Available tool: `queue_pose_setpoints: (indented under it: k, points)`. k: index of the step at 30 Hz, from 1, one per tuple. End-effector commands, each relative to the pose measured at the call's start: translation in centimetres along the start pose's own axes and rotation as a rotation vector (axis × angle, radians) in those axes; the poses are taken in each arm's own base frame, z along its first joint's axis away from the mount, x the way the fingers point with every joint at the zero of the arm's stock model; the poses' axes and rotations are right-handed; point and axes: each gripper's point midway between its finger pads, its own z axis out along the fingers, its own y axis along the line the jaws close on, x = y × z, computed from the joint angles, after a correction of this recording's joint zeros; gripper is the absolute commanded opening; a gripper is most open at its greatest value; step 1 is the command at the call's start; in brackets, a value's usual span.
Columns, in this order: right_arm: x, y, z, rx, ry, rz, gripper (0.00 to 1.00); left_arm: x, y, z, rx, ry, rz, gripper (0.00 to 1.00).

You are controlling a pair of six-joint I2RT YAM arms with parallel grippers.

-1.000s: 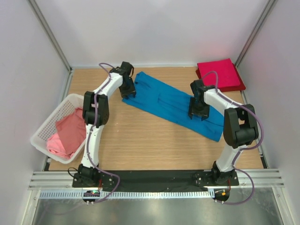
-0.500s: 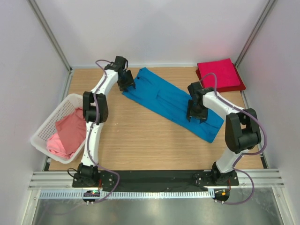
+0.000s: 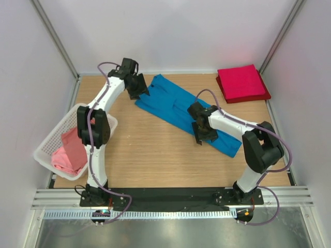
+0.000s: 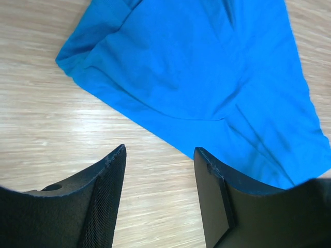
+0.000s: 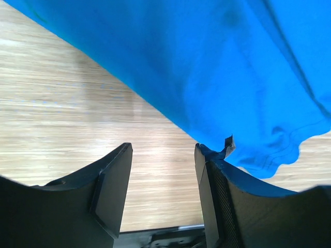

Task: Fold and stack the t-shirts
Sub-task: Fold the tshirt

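Note:
A bright blue t-shirt (image 3: pixel 176 103) lies as a long diagonal strip across the far half of the table. My left gripper (image 3: pixel 138 92) hovers open at its far left end; in the left wrist view (image 4: pixel 160 152) only bare wood shows between the fingers, with the blue t-shirt (image 4: pixel 196 67) just beyond. My right gripper (image 3: pixel 200 137) stands open at the strip's near edge, past its middle. In the right wrist view (image 5: pixel 164 150) the gap holds nothing and the blue t-shirt (image 5: pixel 232 62) lies beside the right finger. A folded crimson red t-shirt (image 3: pixel 242 82) rests at the far right corner.
A white lattice basket (image 3: pixel 51 137) sits at the left table edge with salmon pink t-shirts (image 3: pixel 70 154) inside, partly behind the left arm. Frame posts and white walls close in the back and sides. A black base strip runs along the near edge.
The right gripper moved left and nearer, across the blue shirt to its near edge. The left gripper rose at the shirt's left end and opened wider. The shirt's right end pulled in slightly.

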Motion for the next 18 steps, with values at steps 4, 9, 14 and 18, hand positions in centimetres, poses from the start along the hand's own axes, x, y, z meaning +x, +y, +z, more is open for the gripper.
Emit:
queue_pose_setpoints:
  k: [4, 9, 14, 18]
  points:
    - [-0.3, -3.5, -1.3, 0.133, -0.084, -0.111, 0.55, 0.8, 2.8, 2.4, -0.115, 0.023, -0.049, 0.54]
    - [-0.5, -3.2, -1.1, 0.126, -0.093, -0.138, 0.55, 1.5, 4.0, 5.6, -0.152, 0.055, -0.078, 0.53]
    - [-0.3, -2.2, -0.6, 0.084, -0.079, -0.160, 0.54, 0.9, 4.0, 7.2, -0.156, 0.050, -0.089, 0.53]
    - [-0.2, -1.8, 0.1, 0.070, -0.061, -0.177, 0.53, 0.7, 4.4, 8.2, -0.176, 0.045, -0.091, 0.53]
